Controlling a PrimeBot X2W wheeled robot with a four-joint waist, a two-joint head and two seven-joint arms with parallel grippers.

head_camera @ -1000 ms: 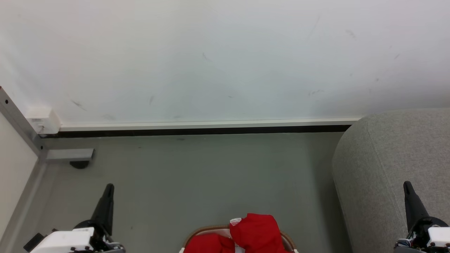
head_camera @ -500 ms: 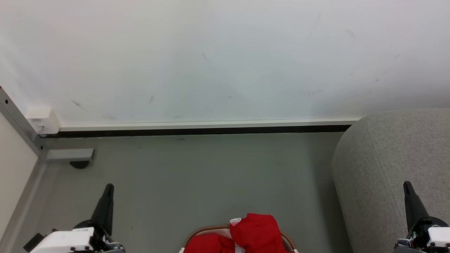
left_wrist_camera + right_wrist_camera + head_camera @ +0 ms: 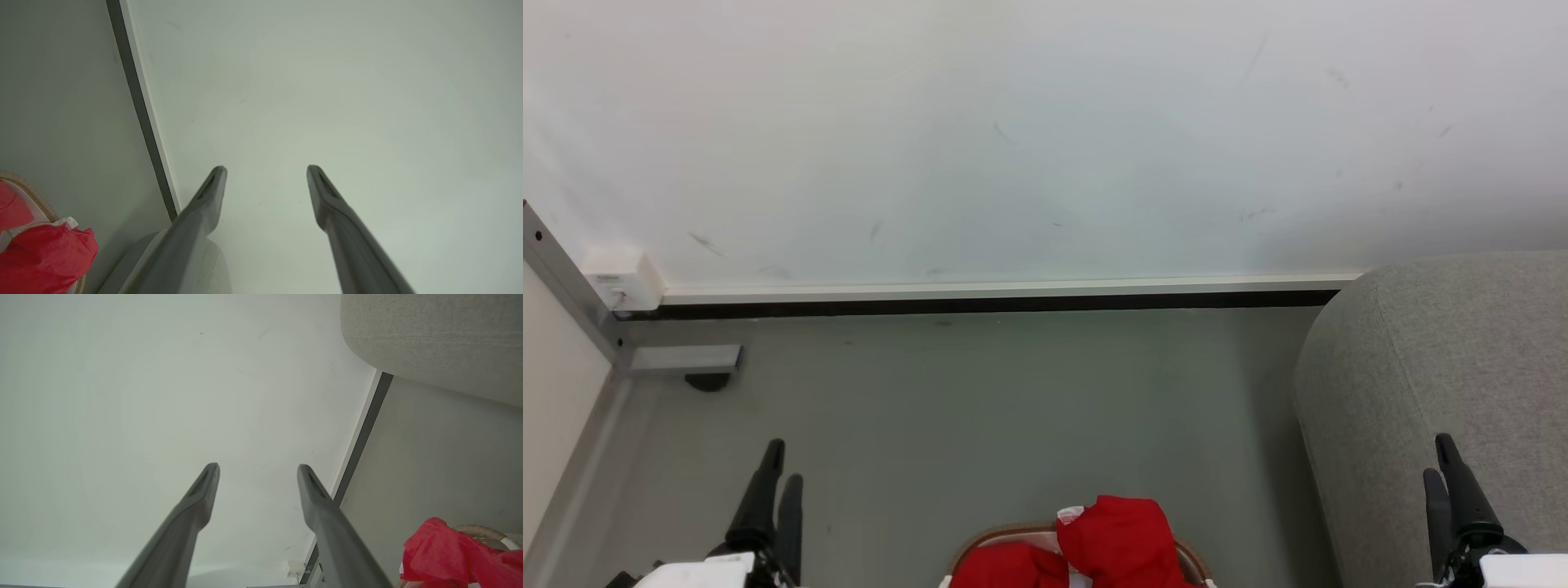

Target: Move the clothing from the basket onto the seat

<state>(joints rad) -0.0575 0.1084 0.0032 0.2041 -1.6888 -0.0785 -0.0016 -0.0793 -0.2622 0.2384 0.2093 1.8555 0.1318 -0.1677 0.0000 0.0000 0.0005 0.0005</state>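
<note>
Spilling over the basket (image 3: 1005, 532), soft clothing (image 3: 1123, 539) is judged best pinched at its top fold; left gripper (image 3: 784, 463) and right gripper (image 3: 1436, 457) are held spread, empty.

Nothing here can be read. A small white patch (image 3: 1070, 514), perhaps a tag, sits on the red clothing (image 3: 1123, 543) at the bottom centre of the frame. At the left, a white box (image 3: 623, 280) low on the wall (image 3: 1045, 147) bears a faint grey mark. Both are too small to make out.
</note>
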